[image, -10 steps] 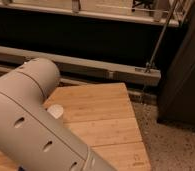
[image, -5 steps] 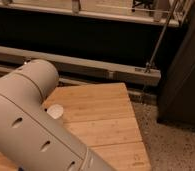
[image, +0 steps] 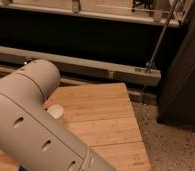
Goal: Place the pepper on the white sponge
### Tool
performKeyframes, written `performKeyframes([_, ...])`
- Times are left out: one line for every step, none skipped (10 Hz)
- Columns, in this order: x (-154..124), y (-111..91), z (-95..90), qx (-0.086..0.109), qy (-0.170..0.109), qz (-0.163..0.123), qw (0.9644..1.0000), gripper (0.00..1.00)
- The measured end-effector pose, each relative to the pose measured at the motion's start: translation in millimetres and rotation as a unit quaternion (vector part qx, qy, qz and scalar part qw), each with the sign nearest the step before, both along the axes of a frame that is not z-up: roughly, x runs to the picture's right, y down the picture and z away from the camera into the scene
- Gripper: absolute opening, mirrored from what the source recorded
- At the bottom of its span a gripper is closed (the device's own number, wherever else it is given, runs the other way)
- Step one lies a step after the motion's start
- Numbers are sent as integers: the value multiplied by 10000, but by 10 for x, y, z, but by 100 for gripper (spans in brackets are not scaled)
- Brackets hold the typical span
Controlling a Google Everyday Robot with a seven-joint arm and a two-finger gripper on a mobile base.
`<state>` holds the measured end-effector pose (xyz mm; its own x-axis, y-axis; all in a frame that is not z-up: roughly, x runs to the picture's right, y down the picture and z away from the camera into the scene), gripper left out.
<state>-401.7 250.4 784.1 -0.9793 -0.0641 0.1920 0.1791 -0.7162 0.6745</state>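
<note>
My large pale grey arm point(image: 36, 125) fills the lower left of the camera view and covers much of the wooden table point(image: 106, 120). A small white sponge point(image: 55, 111) lies on the table right beside the arm, partly hidden by it. The pepper is out of view. My gripper is out of view, somewhere beyond the arm's lower end past the frame's bottom edge.
The table's right edge drops to a speckled floor point(image: 166, 145). A grey metal rail point(image: 91, 67) runs behind the table. A dark cabinet point(image: 183, 75) stands at the right, with a thin slanted rod point(image: 161, 40) in front of it.
</note>
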Motion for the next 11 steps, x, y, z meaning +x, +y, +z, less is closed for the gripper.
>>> performKeyframes([23, -121, -21, 54, 31, 42, 10000, 12])
performKeyframes([37, -219, -35, 100, 54, 79, 9999, 12])
performKeyframes([71, -360, -41, 166, 93, 138, 9997, 12])
performKeyframes([97, -469, -48, 208, 122, 192, 9995, 12])
performKeyframes([100, -522, -62, 224, 129, 217, 9994, 12])
performKeyframes([98, -558, -82, 229, 128, 232, 9994, 12])
performKeyframes([112, -577, -98, 207, 141, 259, 9994, 12])
performKeyframes([132, -581, -115, 166, 155, 289, 9993, 12])
performKeyframes([150, -568, -141, 132, 158, 282, 9994, 12])
performKeyframes([151, -516, -215, 75, 127, 226, 9996, 12])
performKeyframes([151, -453, -306, 22, 79, 150, 9999, 12])
